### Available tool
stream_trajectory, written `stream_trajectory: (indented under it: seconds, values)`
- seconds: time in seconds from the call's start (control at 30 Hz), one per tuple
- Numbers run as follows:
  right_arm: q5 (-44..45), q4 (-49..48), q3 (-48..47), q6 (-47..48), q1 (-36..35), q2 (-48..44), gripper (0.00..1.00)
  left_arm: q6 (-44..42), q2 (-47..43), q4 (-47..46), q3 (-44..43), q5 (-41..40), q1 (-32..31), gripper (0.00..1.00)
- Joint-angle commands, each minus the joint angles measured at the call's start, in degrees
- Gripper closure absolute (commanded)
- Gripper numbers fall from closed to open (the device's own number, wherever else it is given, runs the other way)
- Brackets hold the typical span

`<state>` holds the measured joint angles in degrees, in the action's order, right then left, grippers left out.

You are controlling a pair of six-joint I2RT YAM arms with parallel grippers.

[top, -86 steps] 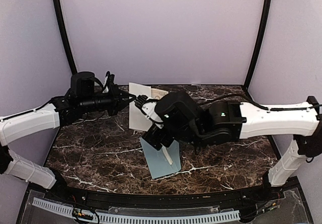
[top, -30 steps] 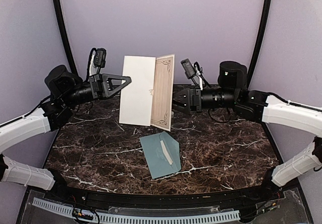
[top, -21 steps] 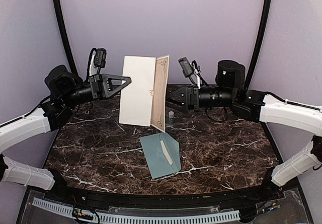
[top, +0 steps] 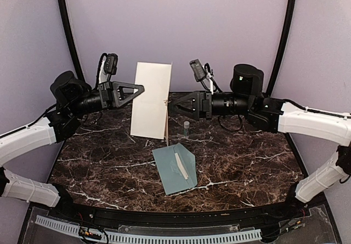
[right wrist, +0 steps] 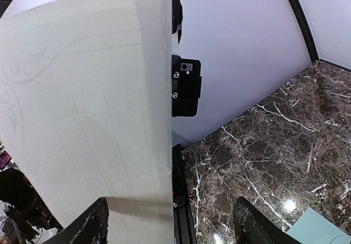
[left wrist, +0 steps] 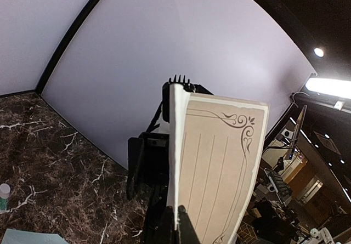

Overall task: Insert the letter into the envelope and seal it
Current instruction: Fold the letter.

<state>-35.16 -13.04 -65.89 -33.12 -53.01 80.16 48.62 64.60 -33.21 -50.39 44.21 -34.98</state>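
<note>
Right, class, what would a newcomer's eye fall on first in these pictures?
The cream letter stands out: folded and upright in mid-air at the centre, pinched in the left arm's shut jaws, with the right arm's open jaws around its other edge. Below it, the grey-teal envelope lies flat on the dark marble table, white strip showing.

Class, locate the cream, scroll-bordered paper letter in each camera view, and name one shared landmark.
Top external: the cream paper letter stands upright at centre.
Left wrist: letter centre-right, printed face showing.
Right wrist: letter fills the left half.
Shared landmark: dark marble tabletop.
</note>
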Motion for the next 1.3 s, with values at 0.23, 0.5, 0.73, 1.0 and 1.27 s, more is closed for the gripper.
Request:
stream_trajectory:
  seconds: [0.23,0.5,0.73,1.0,1.27]
  values:
    - [-0.53,-6.01,-3.13,-1.95,-1.08,2.70,0.36,-0.46,-0.48,-2.73,1.41,1.58,-0.12,1.00]
    - [-0.54,-7.41,-3.52,-2.49,-1.55,3.38,0.65,-0.03,-0.40,-3.87,1.82,1.80,-0.41,1.00]
    - [-1.25,-8.27,-4.30,-2.59,-2.09,4.19,0.67,0.63,0.29,-4.94,1.79,2.75,-0.74,1.00]
    - [-1.67,-8.64,-4.94,-2.49,-2.34,4.74,0.78,1.18,1.02,-5.68,1.87,3.15,-1.42,1.00]
    - [-1.37,-9.09,-5.30,-2.60,-2.62,4.83,0.85,1.67,2.15,-7.02,1.72,3.54,-2.20,1.00]
